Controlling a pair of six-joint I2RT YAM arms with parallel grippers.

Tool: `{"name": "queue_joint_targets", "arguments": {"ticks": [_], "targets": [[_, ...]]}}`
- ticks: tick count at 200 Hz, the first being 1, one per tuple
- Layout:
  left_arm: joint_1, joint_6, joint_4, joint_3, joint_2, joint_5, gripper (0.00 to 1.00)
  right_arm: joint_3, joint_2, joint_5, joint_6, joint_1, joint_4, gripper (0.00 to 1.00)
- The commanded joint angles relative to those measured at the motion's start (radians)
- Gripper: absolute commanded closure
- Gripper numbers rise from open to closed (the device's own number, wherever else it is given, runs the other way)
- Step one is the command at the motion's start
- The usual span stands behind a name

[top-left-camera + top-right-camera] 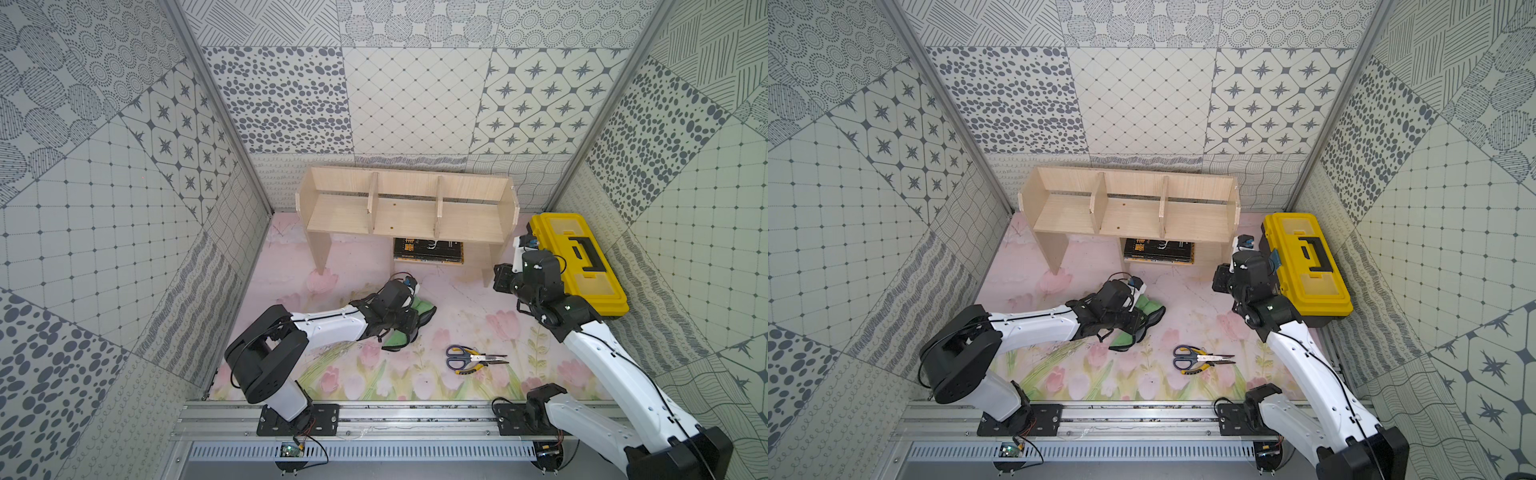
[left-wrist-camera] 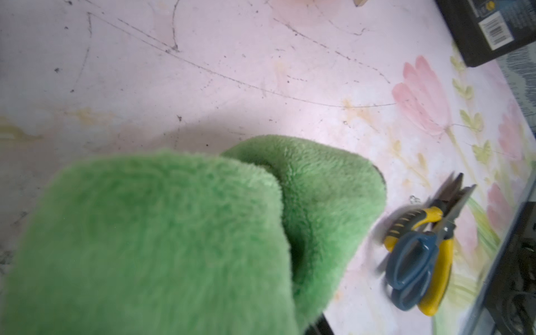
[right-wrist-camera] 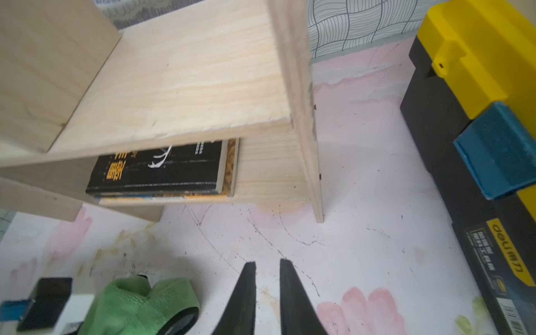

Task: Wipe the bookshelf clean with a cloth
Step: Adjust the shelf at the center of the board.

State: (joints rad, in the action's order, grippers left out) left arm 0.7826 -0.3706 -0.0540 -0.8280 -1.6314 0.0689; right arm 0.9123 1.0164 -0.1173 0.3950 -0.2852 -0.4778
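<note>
Where left tool (image 1: 409, 323) clamps, cloth (image 1: 424, 309) bunches around it.

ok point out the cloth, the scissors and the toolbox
cloth (image 2: 174, 232): left wrist view, green fleecy face
scissors (image 1: 478, 357): in a top view, near the pivot
toolbox (image 1: 582, 253): in a top view, middle of the lid

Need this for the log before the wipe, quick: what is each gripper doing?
Left gripper: closed on the cloth.
Right gripper: nearly closed, holding nothing.
</note>
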Motion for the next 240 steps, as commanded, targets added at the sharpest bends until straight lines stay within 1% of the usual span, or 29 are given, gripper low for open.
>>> {"name": "queue_joint_targets", "arguments": {"ticks": [1, 23, 25, 30, 33, 37, 42, 51, 54, 60, 69, 102, 147, 156, 168, 179, 190, 198, 206, 209, 210, 211, 218, 220, 232, 236, 240], "targets": [[0.004, -0.050, -0.108, -0.015, -0.061, -0.113, 1.00, 0.070, 0.092, 0.096, -0.030, 0.075, 0.021, 0.92], [0.005, -0.046, -0.095, -0.009, -0.044, -0.138, 1.00, 0.108, 0.131, 0.127, -0.045, 0.119, 0.039, 0.99], [0.005, -0.045, -0.092, -0.010, -0.042, -0.140, 0.98, 0.112, 0.134, 0.128, -0.046, 0.121, 0.038, 1.00], [0.002, -0.042, -0.082, -0.014, -0.036, -0.143, 0.88, 0.120, 0.140, 0.132, -0.049, 0.128, 0.040, 1.00], [0.004, -0.041, -0.076, -0.016, -0.032, -0.145, 0.79, 0.126, 0.145, 0.137, -0.051, 0.134, 0.041, 1.00], [0.004, -0.039, -0.070, -0.019, -0.025, -0.148, 0.69, 0.130, 0.149, 0.141, -0.051, 0.138, 0.044, 1.00], [0.004, -0.041, -0.065, -0.021, -0.016, -0.153, 0.60, 0.136, 0.159, 0.153, -0.052, 0.146, 0.050, 1.00], [0.005, -0.043, -0.046, -0.028, 0.005, -0.166, 0.48, 0.148, 0.175, 0.159, -0.056, 0.152, 0.054, 1.00], [0.004, -0.042, -0.039, -0.031, 0.013, -0.171, 0.41, 0.153, 0.181, 0.160, -0.057, 0.154, 0.053, 1.00], [0.005, -0.038, -0.025, -0.036, 0.028, -0.177, 0.31, 0.162, 0.192, 0.162, -0.058, 0.156, 0.054, 1.00], [0.005, -0.032, -0.006, -0.042, 0.056, -0.185, 0.23, 0.171, 0.205, 0.166, -0.059, 0.161, 0.053, 1.00], [0.003, 0.000, 0.077, -0.066, 0.169, -0.196, 0.10, 0.176, 0.217, 0.174, -0.067, 0.177, 0.075, 1.00], [0.006, 0.046, 0.192, -0.083, 0.316, -0.201, 0.05, 0.193, 0.237, 0.195, -0.062, 0.187, 0.084, 1.00], [0.004, 0.052, 0.218, -0.083, 0.350, -0.207, 0.01, 0.189, 0.225, 0.195, -0.064, 0.187, 0.084, 1.00], [0.004, 0.067, 0.251, -0.084, 0.402, -0.219, 0.00, 0.176, 0.197, 0.203, -0.064, 0.186, 0.083, 1.00], [0.004, 0.086, 0.280, -0.085, 0.465, -0.254, 0.01, 0.155, 0.155, 0.212, -0.062, 0.184, 0.078, 1.00], [0.003, 0.106, 0.314, -0.097, 0.531, -0.324, 0.01, 0.115, 0.090, 0.219, -0.064, 0.180, 0.078, 0.92], [0.003, 0.124, 0.338, -0.111, 0.585, -0.400, 0.01, 0.079, 0.039, 0.206, -0.063, 0.176, 0.083, 0.82], [0.001, 0.146, 0.347, -0.124, 0.628, -0.492, 0.00, 0.039, -0.014, 0.185, -0.056, 0.173, 0.091, 0.67], [-0.001, 0.156, 0.343, -0.127, 0.647, -0.542, 0.01, 0.019, -0.035, 0.175, -0.053, 0.172, 0.097, 0.61], [-0.001, 0.159, 0.341, -0.127, 0.653, -0.558, 0.01, 0.019, -0.035, 0.175, -0.053, 0.172, 0.097, 0.61], [-0.002, 0.162, 0.338, -0.127, 0.657, -0.573, 0.00, 0.006, -0.048, 0.169, -0.051, 0.171, 0.101, 0.57], [-0.011, 0.187, 0.306, -0.122, 0.693, -0.683, 0.00, -0.040, -0.099, 0.131, -0.039, 0.165, 0.121, 0.46], [-0.015, 0.197, 0.292, -0.118, 0.702, -0.717, 0.01, -0.055, -0.116, 0.120, -0.036, 0.163, 0.129, 0.41], [-0.069, 0.254, 0.173, -0.086, 0.737, -0.917, 0.00, -0.136, -0.201, 0.032, -0.014, 0.150, 0.176, 0.26], [-0.102, 0.271, 0.139, -0.079, 0.740, -0.956, 0.00, -0.153, -0.220, 0.008, -0.008, 0.147, 0.188, 0.23], [-0.144, 0.285, 0.117, -0.072, 0.740, -0.965, 0.00, -0.182, -0.245, -0.034, -0.002, 0.144, 0.214, 0.19]]}}
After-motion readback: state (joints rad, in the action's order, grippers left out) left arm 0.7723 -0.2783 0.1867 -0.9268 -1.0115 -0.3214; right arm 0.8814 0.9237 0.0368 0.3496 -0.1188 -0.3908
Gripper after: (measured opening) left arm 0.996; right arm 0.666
